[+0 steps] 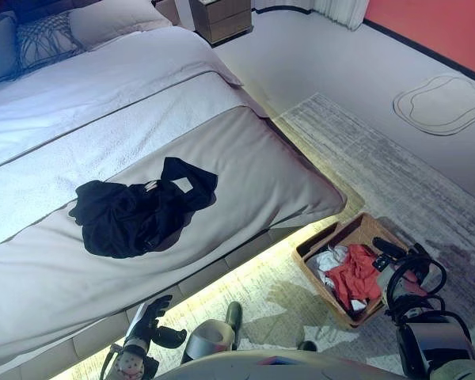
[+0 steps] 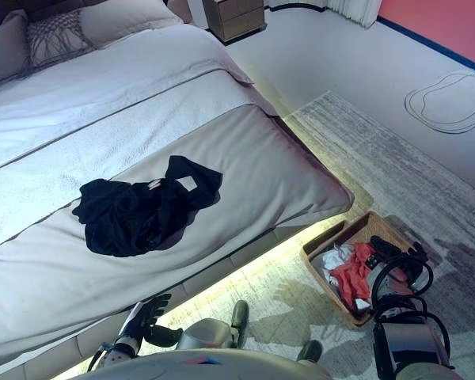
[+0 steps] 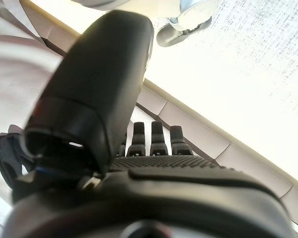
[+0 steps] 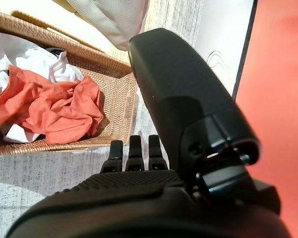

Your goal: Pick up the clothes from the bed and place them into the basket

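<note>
**One dark garment left on the bed**

Seemingly the job is partly done: the wicker basket (image 1: 361, 231) on the floor beside the bed's foot corner already holds a red garment (image 4: 49, 109) and some white cloth (image 4: 37, 62), both crumpled inside its walls. What remains, as far as the views show, is the black clothes (image 1: 138, 214) heap lying on the grey cover of the bed (image 1: 245, 158), near the edge closest to the robot and well apart from the basket.

The heap is bunched, not spread flat. Its long axis runs roughly across the bed, with the bulk toward the robot's left and a narrower flap reaching up to the right, toward the basket side.

The left hand (image 1: 149, 317) hangs low in front of the bed frame, fingers straight and relaxed, holding nothing. The right hand (image 4: 134, 151) is beside the basket's rim, above the rug (image 1: 356, 150); its fingers also look extended and empty, with no cloth between them.

To my judgement, the next step is a reach to the black heap.
</note>
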Robot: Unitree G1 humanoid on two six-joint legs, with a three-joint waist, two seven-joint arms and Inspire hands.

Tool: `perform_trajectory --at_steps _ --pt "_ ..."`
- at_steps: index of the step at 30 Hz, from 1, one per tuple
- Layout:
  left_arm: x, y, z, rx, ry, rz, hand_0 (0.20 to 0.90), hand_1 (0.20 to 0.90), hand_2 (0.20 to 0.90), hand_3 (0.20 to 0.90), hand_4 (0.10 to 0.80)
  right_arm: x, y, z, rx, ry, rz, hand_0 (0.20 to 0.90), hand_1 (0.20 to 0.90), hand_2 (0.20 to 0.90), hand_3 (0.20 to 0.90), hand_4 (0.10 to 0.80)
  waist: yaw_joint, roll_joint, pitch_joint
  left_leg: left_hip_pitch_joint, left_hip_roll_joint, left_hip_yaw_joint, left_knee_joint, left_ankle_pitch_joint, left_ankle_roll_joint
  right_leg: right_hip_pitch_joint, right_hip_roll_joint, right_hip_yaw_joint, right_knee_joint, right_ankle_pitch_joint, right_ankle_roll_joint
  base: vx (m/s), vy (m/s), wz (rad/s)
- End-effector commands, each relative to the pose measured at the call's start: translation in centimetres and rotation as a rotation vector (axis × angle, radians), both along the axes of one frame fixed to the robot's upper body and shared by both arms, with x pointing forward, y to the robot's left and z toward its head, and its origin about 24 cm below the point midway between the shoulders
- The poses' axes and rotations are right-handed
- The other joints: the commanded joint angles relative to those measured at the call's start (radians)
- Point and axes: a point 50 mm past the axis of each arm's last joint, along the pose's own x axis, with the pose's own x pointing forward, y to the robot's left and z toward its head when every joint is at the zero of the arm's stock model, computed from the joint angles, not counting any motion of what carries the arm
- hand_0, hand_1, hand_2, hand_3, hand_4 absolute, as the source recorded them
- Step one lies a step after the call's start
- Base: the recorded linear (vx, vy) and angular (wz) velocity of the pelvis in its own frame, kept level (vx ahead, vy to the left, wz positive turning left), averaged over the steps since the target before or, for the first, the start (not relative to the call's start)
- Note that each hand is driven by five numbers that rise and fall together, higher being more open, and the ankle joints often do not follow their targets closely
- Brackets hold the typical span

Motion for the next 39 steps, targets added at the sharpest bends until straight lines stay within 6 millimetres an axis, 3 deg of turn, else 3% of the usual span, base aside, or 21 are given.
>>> perform_trajectory --at_steps 1,6,11,13,15,16,17,18,20,22,24,25,26,27,30,31,32,34,38,39 --pt "0.9 1.1 0.6 0.043 -0.042 -0.018 0.9 0.9 0.9 0.9 0.8 3.7 -0.9 4.3 -0.122 -0.151 0.054 0.9 0.9 0.9 0.9 0.8 0.026 -0.026 -0.047 -0.096 -0.022 -0.136 0.035 -0.013 -0.038 0.039 0.029 -0.08 0.098 -0.113 -0.004 -0.049 -0.014 0.0" --pt "1.2 1.4 0.8 0.039 -0.06 0.015 0.9 0.9 0.9 0.9 0.8 4.3 -0.2 4.1 -0.127 -0.138 0.153 0.9 0.9 0.9 0.9 0.8 0.038 -0.033 -0.05 -0.096 -0.019 -0.139 0.035 -0.008 -0.042 0.045 0.037 -0.091 0.106 -0.124 -0.009 -0.067 -0.002 0.03" --pt "1.2 2.2 1.0 0.046 -0.064 0.069 0.9 0.9 0.9 0.9 0.8 5.1 0.9 4.1 -0.133 -0.127 0.266 0.9 0.9 0.9 0.9 0.8 0.082 -0.044 -0.057 -0.111 -0.013 -0.179 0.05 -0.004 -0.046 0.055 0.046 -0.117 0.137 -0.154 -0.028 -0.011 -0.021 0.14" --pt "0.9 2.7 1.0 0.056 -0.056 0.081 0.9 0.9 0.9 0.9 0.8 5.5 1.5 3.9 -0.123 -0.118 0.314 0.9 0.9 0.9 0.9 0.8 0.105 -0.043 -0.058 -0.12 -0.009 -0.19 0.032 0.021 -0.054 0.069 0.057 -0.129 0.138 -0.159 -0.03 0.079 -0.054 0.24" --pt "0.8 3.0 1.0 0.062 -0.041 0.075 0.9 0.9 0.9 0.9 0.8 5.9 2.2 3.7 -0.086 -0.11 0.375 0.9 0.9 0.9 0.9 0.8 0.117 -0.055 -0.058 -0.13 0.011 -0.174 0.023 0.023 -0.078 0.096 0.07 -0.129 0.131 -0.182 -0.029 0.102 -0.023 0.31" --pt "0.8 3.1 1.0 0.061 -0.037 0.072 0.9 0.9 0.9 0.9 0.8 5.9 2.3 3.5 -0.068 -0.106 0.386 0.9 0.9 0.9 0.9 0.8 0.115 -0.057 -0.056 -0.137 0.027 -0.14 0.024 0.032 -0.088 0.103 0.07 -0.142 0.129 -0.179 -0.026 0.017 0.172 0.33" --pt "1.0 3.0 1.0 0.055 -0.033 0.042 0.9 0.9 0.9 0.9 0.8 5.7 2.0 3.4 -0.055 -0.09 0.387 0.9 0.9 0.9 0.9 0.8 0.099 -0.059 -0.058 -0.144 0.06 -0.047 0.034 0.039 -0.098 0.113 0.062 -0.179 0.122 -0.164 -0.015 -0.02 0.258 0.46" --pt "1.7 2.6 1.1 0.053 -0.034 -0.01 0.9 0.9 0.9 0.9 0.8 5.2 1.4 3.2 -0.05 -0.079 0.363 0.9 0.9 0.9 0.9 0.8 0.066 -0.059 -0.06 -0.147 0.104 0.108 0.055 0.049 -0.104 0.121 0.049 -0.234 0.127 -0.148 -0.007 -0.053 0.327 0.75" --pt "3.2 1.8 1.2 0.04 -0.043 -0.048 0.9 0.9 0.9 0.9 0.8 4.2 0.2 3.0 -0.068 -0.057 0.378 0.9 0.9 0.9 0.9 0.8 0.019 -0.061 -0.057 -0.154 0.158 0.27 0.112 0.053 -0.098 0.131 0.02 -0.299 0.153 -0.14 -0.004 -0.066 0.325 1.57" --pt "3.8 1.4 1.3 0.032 -0.048 -0.046 0.9 0.9 0.9 0.9 0.8 3.9 0.0 2.8 -0.079 -0.055 0.435 0.9 0.9 0.9 0.9 0.8 0.007 -0.064 -0.053 -0.155 0.128 0.28 0.121 0.013 -0.061 0.13 -0.007 -0.295 0.204 -0.167 0.004 0.037 0.304 1.88" --pt "3.7 1.4 1.2 0.031 -0.05 -0.038 0.9 0.9 0.9 0.9 0.8 3.8 0.3 2.5 -0.066 -0.042 0.48 0.9 0.9 0.9 0.9 0.8 0.005 -0.075 -0.063 -0.144 0.09 0.28 0.105 0.002 -0.031 0.14 -0.05 -0.27 0.25 -0.137 0.042 0.133 0.249 0.97" --pt "3.9 1.4 1.4 0.029 -0.061 -0.04 0.9 0.9 0.9 0.9 0.8 3.8 0.7 2.3 -0.069 -0.018 0.541 0.9 0.9 0.9 0.9 0.8 0.006 -0.084 -0.071 -0.129 0.056 0.272 0.095 -0.012 -0.003 0.144 -0.078 -0.253 0.286 -0.092 0.064 0.213 0.347 0.2" --pt "4.4 1.5 1.6 0.033 -0.07 -0.047 0.9 0.9 0.9 0.9 0.8 3.8 1.2 2.0 -0.087 0.024 0.614 0.9 0.9 0.9 0.9 0.8 0.003 -0.096 -0.082 -0.096 0.001 0.265 0.066 -0.032 0.037 0.14 -0.133 -0.23 0.37 -0.016 0.11 0.242 0.42 0.26" --pt "4.9 1.6 1.8 0.036 -0.08 -0.05 0.9 0.9 0.9 0.9 0.8 3.9 1.5 1.9 -0.11 0.049 0.665 0.9 0.9 0.9 0.9 0.8 -0.002 -0.1 -0.087 -0.073 -0.031 0.249 0.045 -0.043 0.06 0.12 -0.178 -0.206 0.447 0.038 0.14 0.211 0.376 0.42" --pt "6.5 1.8 2.6 0.05 -0.116 -0.054 0.9 0.9 0.9 0.9 0.8 4.0 1.9 1.9 -0.154 0.097 0.747 0.9 0.9 0.9 0.9 0.8 -0.027 -0.089 -0.085 -0.028 -0.059 0.193 0.018 -0.071 0.098 0.025 -0.258 -0.11 0.648 0.102 0.175 0.149 0.213 0.65" --pt "7.2 1.9 2.9 0.059 -0.128 -0.063 0.9 0.9 0.9 0.9 0.8 4.1 1.9 2.0 -0.161 0.1 0.76 0.9 0.9 0.9 0.9 0.8 -0.049 -0.087 -0.08 -0.019 -0.055 0.17 0.016 -0.08 0.104 -0.019 -0.243 -0.037 0.677 0.091 0.168 0.053 0.064 0.85" --pt "7.9 1.8 3.2 0.064 -0.14 -0.062 0.9 0.9 0.9 0.9 0.8 4.3 1.9 2.2 -0.187 0.11 0.788 0.9 0.9 0.9 0.9 0.8 -0.063 -0.08 -0.076 -0.031 -0.038 0.166 0.021 -0.067 0.108 -0.048 -0.212 -0.018 0.664 0.088 0.133 0.028 -0.079 1.0" --pt "9.0 1.8 3.7 0.08 -0.168 -0.074 0.9 0.9 0.9 0.9 0.8 4.4 2.0 2.5 -0.262 0.132 0.856 0.9 0.9 0.9 0.9 0.8 -0.101 -0.094 -0.057 -0.025 -0.031 0.106 0.018 -0.072 0.098 -0.102 -0.151 0.067 0.558 0.065 0.117 0.055 -0.176 1.33" --pt "9.3 2.7 4.0 0.111 -0.178 -0.034 0.9 0.9 0.9 0.9 0.8 5.2 2.2 3.6 -0.424 0.174 0.966 0.9 0.9 0.9 0.9 0.8 -0.146 -0.142 -0.025 -0.011 -0.023 0.041 0.009 -0.093 0.072 -0.165 -0.073 0.136 0.311 0.078 0.117 0.116 -0.21 0.93" --pt "9.3 2.7 4.0 0.112 -0.178 -0.034 0.9 0.9 0.9 0.9 0.8 5.2 2.2 3.6 -0.424 0.173 0.966 0.9 0.9 0.9 0.9 0.8 -0.148 -0.142 -0.027 -0.014 -0.022 0.04 0.008 -0.089 0.072 -0.166 -0.072 0.133 0.306 0.083 0.116 0.124 -0.274 0.94"
